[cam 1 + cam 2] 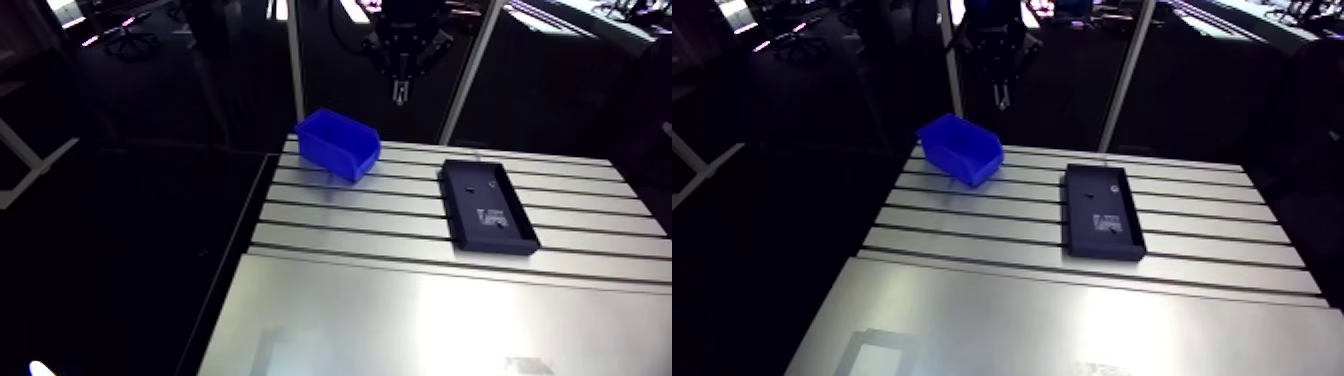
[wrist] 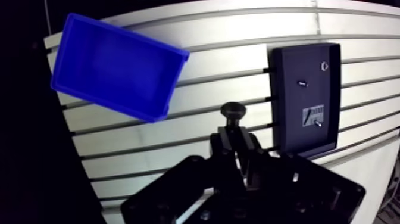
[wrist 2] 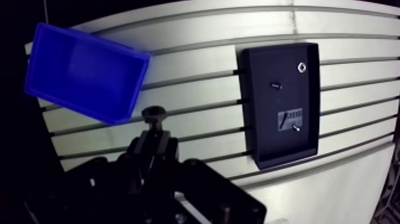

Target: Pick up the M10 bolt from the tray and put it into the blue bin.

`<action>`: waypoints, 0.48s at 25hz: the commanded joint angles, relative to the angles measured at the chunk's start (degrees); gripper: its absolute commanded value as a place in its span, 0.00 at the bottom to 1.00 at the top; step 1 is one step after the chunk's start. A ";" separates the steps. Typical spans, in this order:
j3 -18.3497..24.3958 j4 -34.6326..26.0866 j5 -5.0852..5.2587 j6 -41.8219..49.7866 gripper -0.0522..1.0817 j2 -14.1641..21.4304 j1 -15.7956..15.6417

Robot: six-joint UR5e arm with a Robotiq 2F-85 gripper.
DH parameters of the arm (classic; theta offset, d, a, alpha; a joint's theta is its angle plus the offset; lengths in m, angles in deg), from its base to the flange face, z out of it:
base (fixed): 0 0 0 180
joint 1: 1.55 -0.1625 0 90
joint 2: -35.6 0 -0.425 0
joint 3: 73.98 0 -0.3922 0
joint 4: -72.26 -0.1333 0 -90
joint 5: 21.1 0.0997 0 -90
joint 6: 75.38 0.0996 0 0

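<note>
Blue bin (image 2: pixel 116 68) lies ahead and to one side of pincer (image 2: pixel 234 136), tray (image 2: pixel 306 59) to other side. Pincer clamped on bolt (image 2: pixel 225 110), shank along its grip, head poking out, over bare desk (image 2: pixel 226 36). Next: carry sideways over bin.

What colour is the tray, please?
The tray is black, with a small pale label inside; the wrist view shows it best.
</note>
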 commanded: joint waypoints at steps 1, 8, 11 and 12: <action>1.15 4.82 0.03 12.71 1.00 -0.66 -0.93; 1.50 11.24 6.98 15.88 1.00 -2.95 -0.93; 2.03 11.86 7.16 17.64 1.00 -4.01 -0.93; 2.29 11.94 7.16 17.64 1.00 -4.53 -0.93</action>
